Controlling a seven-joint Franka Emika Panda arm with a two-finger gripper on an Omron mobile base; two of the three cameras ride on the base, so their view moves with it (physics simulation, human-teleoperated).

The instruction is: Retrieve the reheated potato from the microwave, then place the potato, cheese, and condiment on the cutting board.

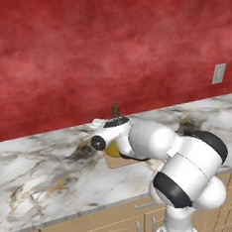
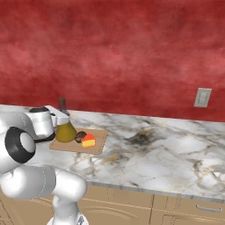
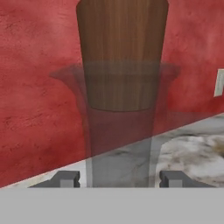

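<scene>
- Left base view: the arm at lower right hides most of the cutting board point(image 1: 113, 161); the condiment point(image 1: 115, 109) shows as a cork above it.
- Right base view: at centre left, the bottle, potato point(image 2: 80, 136) and cheese point(image 2: 88, 140) sit on the board on the marble counter point(image 2: 154, 145), below the red wall point(image 2: 132, 52).
- Hand view: the gripper point(image 3: 118, 178) straddles the bottle's neck, half spread; contact seems likely, but I can't tell.
</scene>
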